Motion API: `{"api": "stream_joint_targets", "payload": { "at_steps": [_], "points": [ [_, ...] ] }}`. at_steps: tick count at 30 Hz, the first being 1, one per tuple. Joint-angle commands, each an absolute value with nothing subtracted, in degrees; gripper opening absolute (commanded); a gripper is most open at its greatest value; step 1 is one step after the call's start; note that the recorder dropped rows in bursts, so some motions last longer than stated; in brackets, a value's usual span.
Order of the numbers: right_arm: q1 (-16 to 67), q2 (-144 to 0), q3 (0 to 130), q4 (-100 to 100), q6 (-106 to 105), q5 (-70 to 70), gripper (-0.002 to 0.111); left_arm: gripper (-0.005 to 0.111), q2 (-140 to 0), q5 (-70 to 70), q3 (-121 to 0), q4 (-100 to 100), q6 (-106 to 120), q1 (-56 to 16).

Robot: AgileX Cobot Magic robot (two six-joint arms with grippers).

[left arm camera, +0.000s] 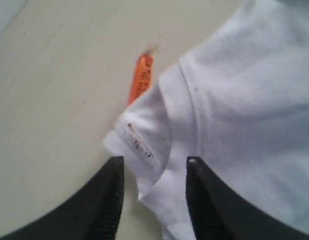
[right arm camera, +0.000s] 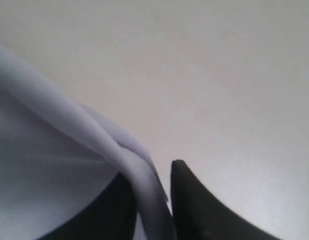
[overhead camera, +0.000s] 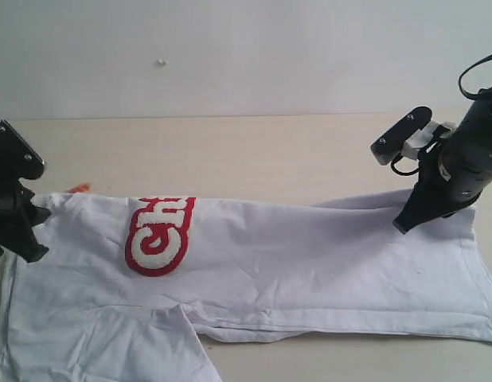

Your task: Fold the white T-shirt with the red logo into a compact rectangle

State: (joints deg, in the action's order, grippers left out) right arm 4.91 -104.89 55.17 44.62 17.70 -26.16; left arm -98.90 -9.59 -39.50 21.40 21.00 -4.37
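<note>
Here, spread lengthwise across the pale beige desk (overhead camera: 254,151): a white cotton short-sleeved T-shirt (overhead camera: 310,247), folded over along its far edge, with the neck end to the left of the exterior view and the hem end to the right. 1 sleeve flat toward the near edge, creased. On the chest, a red-outlined logo of fuzzy white bubble letters (overhead camera: 158,235), cut off by the fold so that only "Ch" and part of a further letter can be read. Just beside the neck end, flat on the desk, a small orange tag (left arm camera: 141,80), touching the cloth.

At the neck end, the left fingers (left arm camera: 107,200): 2 black tips spread wide, straddling a white corner of the garment with a thin printed label strip (left arm camera: 139,145). Corner in the gap, pinched by neither tip; contact with the cloth impossible to tell.

At the hem end, the right fingers (right arm camera: 194,200): 2 black tips slightly apart, straddling a rolled fold of the white cloth at the far edge. Fold running between the tips, bare desk beyond.
</note>
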Motion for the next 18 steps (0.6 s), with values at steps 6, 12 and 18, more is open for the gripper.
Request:
{"api": "stream_joint_targets", "payload": {
  "at_steps": [6, 12, 18],
  "points": [
    [4.51, -106.42, 57.09, 53.81, 21.02, -25.04, 0.089, 0.047, -101.19, -11.42, -44.04, 9.39, 20.54, -1.10],
    [4.51, -103.47, 57.09, 56.47, 23.28, -26.79, 0.092, 0.047, -97.02, -7.11, -44.14, 9.29, 17.19, -0.59],
    [4.51, -95.92, 56.96, 50.41, 26.31, -28.18, 0.091, 0.047, -87.22, 1.12, -44.14, 9.19, 3.13, -0.59]
  ]
}}
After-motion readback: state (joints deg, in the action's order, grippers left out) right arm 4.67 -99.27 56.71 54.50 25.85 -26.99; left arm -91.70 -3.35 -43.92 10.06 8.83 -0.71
